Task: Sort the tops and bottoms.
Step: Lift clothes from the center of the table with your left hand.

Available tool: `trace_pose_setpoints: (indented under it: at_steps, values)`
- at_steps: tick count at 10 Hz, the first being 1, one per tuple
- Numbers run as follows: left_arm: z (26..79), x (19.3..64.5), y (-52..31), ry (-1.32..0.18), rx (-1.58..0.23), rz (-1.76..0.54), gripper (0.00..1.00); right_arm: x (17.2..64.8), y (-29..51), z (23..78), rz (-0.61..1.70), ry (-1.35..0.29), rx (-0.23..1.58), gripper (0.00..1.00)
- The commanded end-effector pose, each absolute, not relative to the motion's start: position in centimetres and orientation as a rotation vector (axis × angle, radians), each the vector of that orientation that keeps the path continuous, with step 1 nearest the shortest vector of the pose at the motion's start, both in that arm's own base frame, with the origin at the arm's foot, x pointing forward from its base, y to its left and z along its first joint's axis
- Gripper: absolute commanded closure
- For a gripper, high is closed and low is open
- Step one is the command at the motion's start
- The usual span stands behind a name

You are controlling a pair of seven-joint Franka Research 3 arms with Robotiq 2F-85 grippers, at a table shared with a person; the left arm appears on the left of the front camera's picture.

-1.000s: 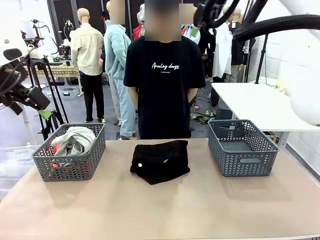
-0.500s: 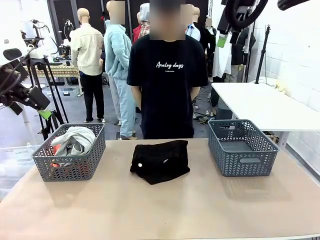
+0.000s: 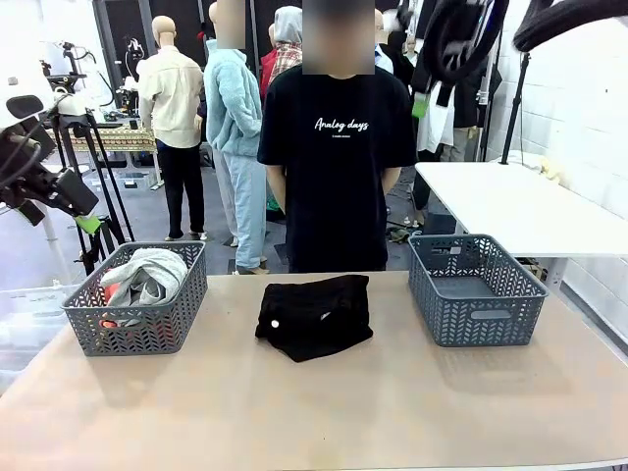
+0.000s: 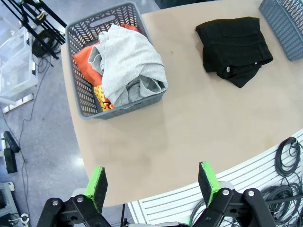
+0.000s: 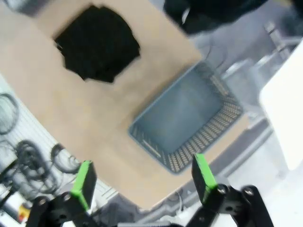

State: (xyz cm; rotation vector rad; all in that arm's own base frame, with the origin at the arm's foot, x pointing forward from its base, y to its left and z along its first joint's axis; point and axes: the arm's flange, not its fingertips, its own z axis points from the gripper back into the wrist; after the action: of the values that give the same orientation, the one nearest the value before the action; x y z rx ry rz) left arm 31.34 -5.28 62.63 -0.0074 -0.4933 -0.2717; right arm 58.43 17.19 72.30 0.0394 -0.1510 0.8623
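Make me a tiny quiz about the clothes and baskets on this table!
1. True or false: the pale grey top lies in the left basket.
2. Where are the black bottoms? A: in the left basket. B: on the table, between the baskets. C: in the right basket.
3. Fill in: the left tool stands ___ (open or shut).
Key: 1 true; 2 B; 3 open.
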Motion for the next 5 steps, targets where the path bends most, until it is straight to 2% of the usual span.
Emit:
trace_pose_setpoints:
  at_steps: [1,2,5]
  values:
    - [62.5,31.2,-5.1,-0.494,-0.001,-0.274,0.0,59.4,12.0,66.7,0.868,0.011,0.03,0.0]
    - [62.5,31.2,-5.1,-0.494,-0.001,-0.274,0.0,57.9,8.8,64.8,0.811,0.063,0.06,0.0]
    - [62.5,31.2,-5.1,-0.494,-0.001,-0.274,0.0,51.5,2.4,64.9,0.69,0.031,0.186,0.0]
